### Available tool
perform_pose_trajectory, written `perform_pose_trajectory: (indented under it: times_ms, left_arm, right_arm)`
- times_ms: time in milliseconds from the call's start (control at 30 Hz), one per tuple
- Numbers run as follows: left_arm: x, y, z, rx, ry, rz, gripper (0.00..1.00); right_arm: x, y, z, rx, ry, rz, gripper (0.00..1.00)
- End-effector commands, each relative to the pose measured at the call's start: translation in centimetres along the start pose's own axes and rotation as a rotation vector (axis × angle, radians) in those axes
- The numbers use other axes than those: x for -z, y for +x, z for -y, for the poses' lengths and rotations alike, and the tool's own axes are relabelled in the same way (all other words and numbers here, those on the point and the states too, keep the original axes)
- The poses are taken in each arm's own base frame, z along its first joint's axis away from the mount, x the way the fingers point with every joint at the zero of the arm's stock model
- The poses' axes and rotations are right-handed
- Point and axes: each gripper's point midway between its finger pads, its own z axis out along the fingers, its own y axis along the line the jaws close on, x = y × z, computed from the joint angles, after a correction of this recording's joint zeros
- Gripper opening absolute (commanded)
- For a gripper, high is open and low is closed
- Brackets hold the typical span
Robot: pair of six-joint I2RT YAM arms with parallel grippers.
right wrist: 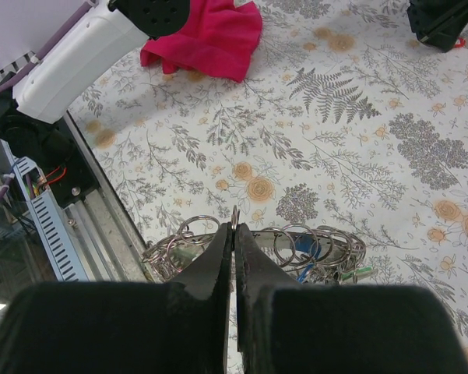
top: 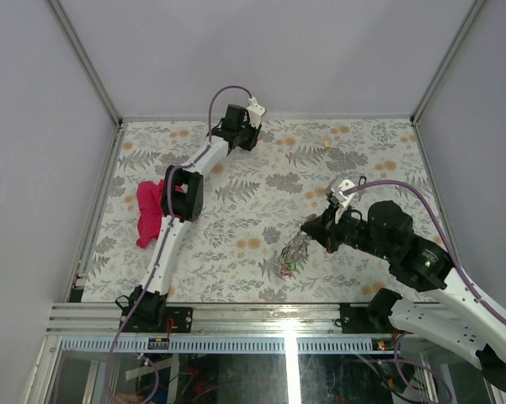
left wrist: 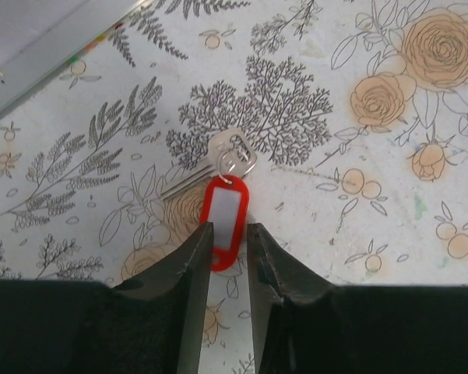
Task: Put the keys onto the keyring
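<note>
Enclosed by plain pale grey walls [top: 34, 101] on three sides. Floral-print table [top: 370, 143] (grey ferns, orange roses); metal rail [top: 253, 313] along near edge, catching glare.

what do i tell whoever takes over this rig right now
Left gripper: part open over the tag end of the red-tagged key, which lies flat on the table near the far edge.
Right gripper: shut on a thin wire of the keyring, near the front, which already carries keys.
Done: red-tagged key reached, keyring pinned.
Left: grip and lift the key, bring it to the keyring, thread it on.
</note>
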Motion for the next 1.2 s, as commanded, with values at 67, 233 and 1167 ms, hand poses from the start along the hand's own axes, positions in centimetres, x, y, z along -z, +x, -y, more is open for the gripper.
perform_pose_trajectory:
  times_ms: [67, 233, 1167]
  left_arm:
    - [1.3, 1.8, 0.9, 0.120, 0.080, -0.073, 0.28]
    - [1.2, 2.6, 1.7, 0.201, 0.118, -0.101, 0.32]
    - [11.7, 10.6, 12.6, 0.458, 0.151, -0.299, 0.43]
  right_arm:
    - [0.8, -2.9, -0.8, -0.002, -0.028, 0.109, 0.00]
    - [1.2, -3.1, -0.8, -0.001, -0.021, 0.119, 0.00]
    - [3.1, -4.0, -1.0, 0.046, -0.024, 0.182, 0.00]
